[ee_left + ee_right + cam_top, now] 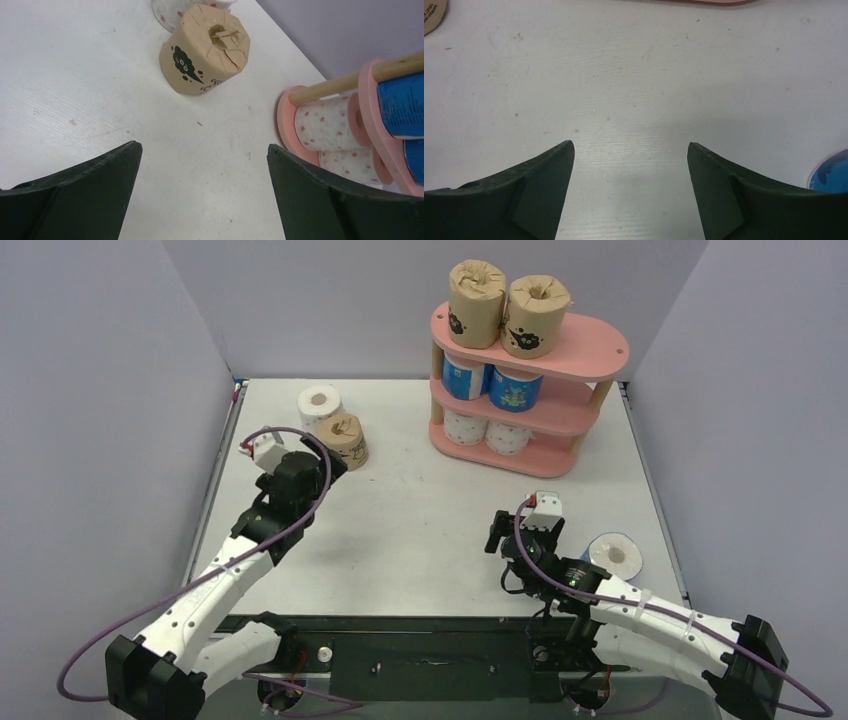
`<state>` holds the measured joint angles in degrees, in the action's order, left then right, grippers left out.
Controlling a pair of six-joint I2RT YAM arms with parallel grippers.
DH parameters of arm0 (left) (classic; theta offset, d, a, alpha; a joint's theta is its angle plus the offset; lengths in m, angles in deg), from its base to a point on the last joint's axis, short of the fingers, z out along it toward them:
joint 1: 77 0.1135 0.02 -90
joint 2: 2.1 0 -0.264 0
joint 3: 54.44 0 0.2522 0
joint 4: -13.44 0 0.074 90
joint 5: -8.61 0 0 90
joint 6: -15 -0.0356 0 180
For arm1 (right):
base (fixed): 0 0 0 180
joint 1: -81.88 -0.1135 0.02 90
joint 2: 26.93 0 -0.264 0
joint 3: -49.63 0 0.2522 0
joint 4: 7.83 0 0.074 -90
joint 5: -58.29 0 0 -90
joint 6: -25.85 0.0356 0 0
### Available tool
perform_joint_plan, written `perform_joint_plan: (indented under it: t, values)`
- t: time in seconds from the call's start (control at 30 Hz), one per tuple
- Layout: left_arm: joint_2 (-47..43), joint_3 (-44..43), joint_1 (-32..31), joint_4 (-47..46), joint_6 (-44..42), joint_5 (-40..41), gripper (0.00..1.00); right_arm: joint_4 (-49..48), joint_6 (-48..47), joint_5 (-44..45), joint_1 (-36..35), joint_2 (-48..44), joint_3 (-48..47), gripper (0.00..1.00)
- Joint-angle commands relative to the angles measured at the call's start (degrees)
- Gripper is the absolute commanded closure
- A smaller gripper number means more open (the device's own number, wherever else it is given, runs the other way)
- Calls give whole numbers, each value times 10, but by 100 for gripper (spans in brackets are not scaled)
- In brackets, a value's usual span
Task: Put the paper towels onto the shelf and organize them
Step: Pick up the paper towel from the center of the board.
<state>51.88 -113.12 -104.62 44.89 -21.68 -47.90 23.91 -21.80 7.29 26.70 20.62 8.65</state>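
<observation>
Left arm (215,580) stretched toward upper left, left gripper (202,150) fingers spread, empty, facing brown animal-print wrapped roll (205,47). Right gripper (630,146) lower right, spread, empty above white table (634,75).

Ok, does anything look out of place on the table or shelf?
Nothing is spilled or damaged. Three rolls sit off the shelf: a white pink-dotted roll and a brown roll far left, a blue roll beside the right arm. Each tier holds only two.
</observation>
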Motion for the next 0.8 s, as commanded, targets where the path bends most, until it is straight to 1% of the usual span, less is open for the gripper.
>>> perform_joint_plan:
  t: [0.0,0.1,0.17,0.27,0.37,0.4,0.53,0.67,0.77]
  values:
    - [75,-97,36,44,-2,-36,4,-16,10,68,-3,-18,23,20]
    - [127,-161,75,75,10,-71,4,-40,9,47,12,-47,45,18]
    - [163,-183,102,71,5,-99,4,-40,-6,7,30,-81,53,18]
    - [185,-188,153,38,-24,-140,4,-40,-23,-42,46,-119,64,18]
    - [213,-176,194,-1,-31,-192,4,-42,-31,-54,48,-162,76,19]
    - [220,-175,206,-4,-28,-195,4,-39,-31,-54,48,-167,78,19]
    - [271,-201,216,-10,-36,-208,4,-32,-28,-54,50,-179,78,20]
    - [331,-266,217,2,-58,-241,4,-30,-28,-59,50,-170,75,20]
    - [368,-285,217,-3,-65,-257,3,-31,-28,-62,50,-165,76,21]
